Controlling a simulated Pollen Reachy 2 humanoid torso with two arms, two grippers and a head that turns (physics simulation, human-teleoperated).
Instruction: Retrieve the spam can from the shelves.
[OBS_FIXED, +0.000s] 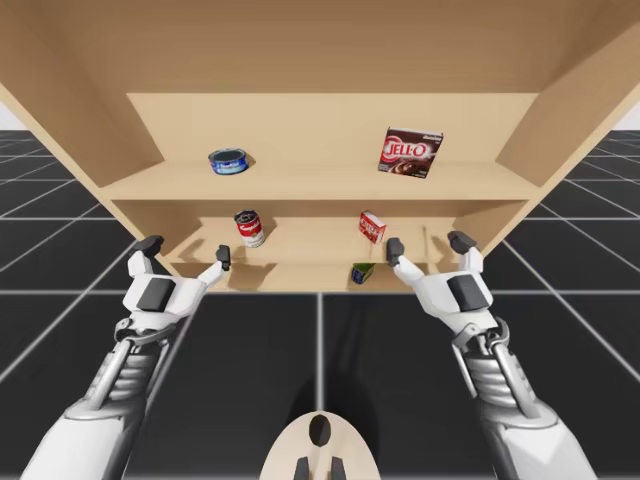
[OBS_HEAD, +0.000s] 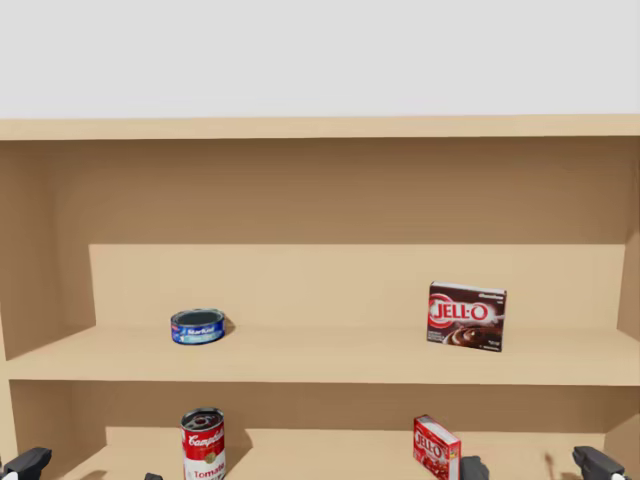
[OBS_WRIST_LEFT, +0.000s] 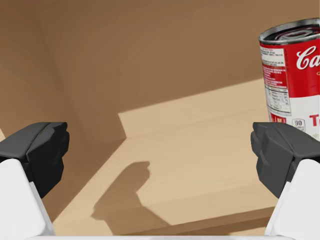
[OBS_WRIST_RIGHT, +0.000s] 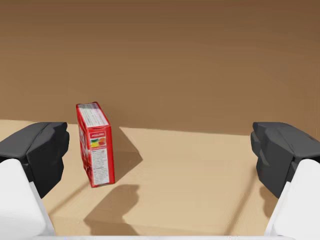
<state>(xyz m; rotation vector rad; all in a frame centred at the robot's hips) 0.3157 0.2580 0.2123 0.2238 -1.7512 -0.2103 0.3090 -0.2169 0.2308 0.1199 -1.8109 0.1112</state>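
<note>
shelving is seen as one wide shelf unit (OBS_FIXED: 330, 130) of pale wood, open at the front and closed by flaring side walls. broad bare stretches are left along the upper board (OBS_FIXED: 320, 182) and the lower board (OBS_FIXED: 310, 242), with free room between everything standing on them.

the left gripper (OBS_FIXED: 186, 250) and the right gripper (OBS_FIXED: 428, 245) are held at the front edge of the lower board, each spread wide with nothing between its fingers.

a brown box (OBS_FIXED: 410, 153) is stood upright on the upper board's right part. a red and white can (OBS_FIXED: 249, 228) is stood on the lower board, ahead of the left gripper and off toward its right finger. a small red box (OBS_FIXED: 372, 226) is set upright ahead of the right gripper, nearer its left finger. a flat blue can (OBS_FIXED: 230, 162) is laid on the upper board's left part.

the task's can may be the dark green and blue object (OBS_FIXED: 362, 272), tilted in shadow at the lowest front edge, just beside the right gripper's inner finger; its shape and markings cannot be made out.

in the head view the lower board's two items are cut off at the bottom edge.
</note>
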